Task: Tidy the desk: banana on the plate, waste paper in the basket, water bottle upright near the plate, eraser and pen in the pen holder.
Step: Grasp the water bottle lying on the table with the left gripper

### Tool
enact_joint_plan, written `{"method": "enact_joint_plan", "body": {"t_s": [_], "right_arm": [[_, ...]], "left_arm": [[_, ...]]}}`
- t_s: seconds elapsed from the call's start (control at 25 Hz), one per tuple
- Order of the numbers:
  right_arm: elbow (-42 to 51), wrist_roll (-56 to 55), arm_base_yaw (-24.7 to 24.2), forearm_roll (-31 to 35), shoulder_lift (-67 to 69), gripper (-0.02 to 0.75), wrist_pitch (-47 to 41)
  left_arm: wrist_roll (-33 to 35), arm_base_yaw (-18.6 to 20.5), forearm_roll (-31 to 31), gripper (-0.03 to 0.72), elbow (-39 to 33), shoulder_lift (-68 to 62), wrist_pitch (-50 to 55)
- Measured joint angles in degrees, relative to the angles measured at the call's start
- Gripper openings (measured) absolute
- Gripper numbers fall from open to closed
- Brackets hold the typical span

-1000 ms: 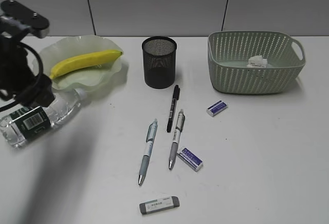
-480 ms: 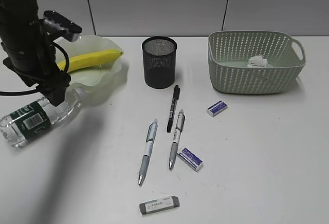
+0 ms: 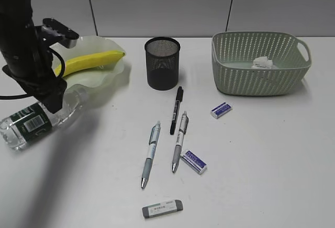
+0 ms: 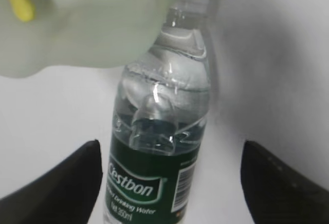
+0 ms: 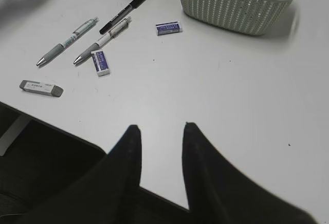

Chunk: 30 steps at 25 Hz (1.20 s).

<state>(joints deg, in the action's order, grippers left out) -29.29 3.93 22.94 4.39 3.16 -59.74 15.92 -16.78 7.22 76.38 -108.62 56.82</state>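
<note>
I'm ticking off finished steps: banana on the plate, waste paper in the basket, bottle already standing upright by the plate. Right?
Not the bottle. In the exterior view the water bottle lies on its side beside the plate. Banana and waste paper are placed as you say.

Bright even light, soft shadows, blurry left-wrist close-up.

Water bottle cap seemingly behind arm

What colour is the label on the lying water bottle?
Dark green with white lettering, on the water bottle; the left wrist view shows it best.
</note>
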Motion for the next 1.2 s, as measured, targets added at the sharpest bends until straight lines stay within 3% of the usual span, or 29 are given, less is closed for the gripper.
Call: {"method": "enact_joint_plan", "body": {"t_s": [0.52, 0.8, 1.2], "right_arm": [[0.0, -0.2, 0.0, -0.2, 0.0, 0.237, 0.0], [0.0, -0.3, 0.0, -0.2, 0.0, 0.237, 0.0], [0.0, -2.1, 0.0, -1.7, 0.0, 0.237, 0.2]], "left_arm": [[2.2, 0.3, -1.2, 0.631, 0.1, -5.8, -4.3], [2.2, 0.3, -2.8, 0.593, 0.1, -6.8, -6.0], [2.2, -1.3, -2.8, 0.583, 0.0, -7.9, -4.7]]}}
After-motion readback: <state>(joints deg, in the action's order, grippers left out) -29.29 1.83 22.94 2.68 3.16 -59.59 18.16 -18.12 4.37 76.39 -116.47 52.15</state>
